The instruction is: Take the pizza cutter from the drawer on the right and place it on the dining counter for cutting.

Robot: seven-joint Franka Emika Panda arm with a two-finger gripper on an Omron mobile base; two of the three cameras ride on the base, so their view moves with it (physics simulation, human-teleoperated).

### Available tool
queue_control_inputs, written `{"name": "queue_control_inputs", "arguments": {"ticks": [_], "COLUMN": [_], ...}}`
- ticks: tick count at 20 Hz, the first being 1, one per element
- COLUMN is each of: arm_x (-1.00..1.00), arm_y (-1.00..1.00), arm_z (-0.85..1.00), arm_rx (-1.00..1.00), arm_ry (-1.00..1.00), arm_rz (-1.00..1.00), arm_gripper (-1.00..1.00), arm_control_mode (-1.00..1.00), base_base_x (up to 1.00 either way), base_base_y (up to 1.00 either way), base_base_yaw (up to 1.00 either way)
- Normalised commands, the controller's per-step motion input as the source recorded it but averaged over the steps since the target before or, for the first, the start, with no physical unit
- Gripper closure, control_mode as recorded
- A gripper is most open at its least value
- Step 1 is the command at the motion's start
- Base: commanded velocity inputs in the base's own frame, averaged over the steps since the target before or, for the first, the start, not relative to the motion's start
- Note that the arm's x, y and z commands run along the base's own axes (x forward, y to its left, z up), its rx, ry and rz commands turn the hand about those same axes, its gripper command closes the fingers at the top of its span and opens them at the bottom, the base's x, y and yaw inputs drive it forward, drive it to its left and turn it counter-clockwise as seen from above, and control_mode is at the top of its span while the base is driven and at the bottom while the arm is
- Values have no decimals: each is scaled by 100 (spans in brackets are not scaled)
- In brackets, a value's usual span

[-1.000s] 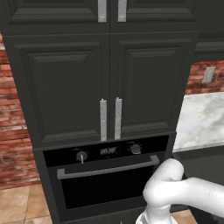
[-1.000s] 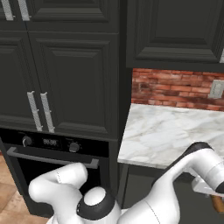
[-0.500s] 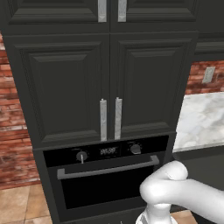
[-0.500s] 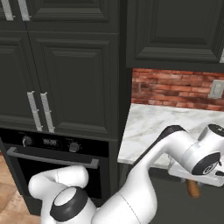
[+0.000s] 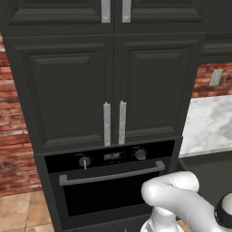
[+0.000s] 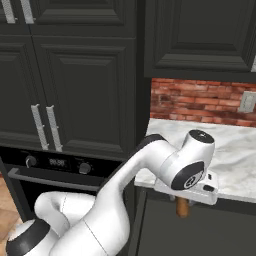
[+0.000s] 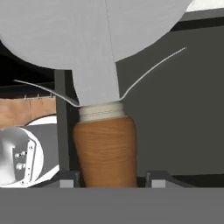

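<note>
Between the two dark fingertips (image 7: pixel 70 179) at the bottom of the hand view we see the brown wooden handle of the cutter (image 7: pixel 106 148), with its pale collar and the broad grey wheel spreading above it and close to the lens. The gripper (image 7: pixel 108 180) is clamped on that handle, one tip at each side. From the right base view, the handle end of the cutter (image 6: pixel 183 208) pokes down below the hand, in front of the dark cabinet face under the marble worktop (image 6: pixel 234 150), so the tool is held in the air beside the worktop's front edge and rests on no surface. The arm (image 6: pixel 150 172) bends up from the lower left and crosses in front of that edge. Behind the worktop runs a brick wall (image 6: pixel 200 102) with a pale socket plate (image 6: pixel 247 101). To the left stand tall dark cabinets (image 5: pixel 113 86) with paired silver handles, all doors shut, and under them a black oven (image 5: pixel 108 181) with two knobs, a small display and a long bar handle, its door closed. Whether any drawer is open we cannot tell.
</note>
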Motion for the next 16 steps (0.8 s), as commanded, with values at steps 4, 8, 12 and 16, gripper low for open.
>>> {"name": "queue_control_inputs", "arguments": {"ticks": [4,8,12,16], "arm_x": [-12,-16,-11,0], "arm_y": [100,100,100,100], "arm_z": [44,48,20,17], "arm_rx": [-5,-3,-3,-2], "arm_ry": [-4,-5,-1,0], "arm_rz": [0,0,0,0], "arm_gripper": [100,100,100,100], "arm_control_mode": [-100,-100,-100,-100], "base_base_x": [0,0,0,0], "base_base_y": [0,0,0,0], "base_base_yaw": [0,0,0,0]}}
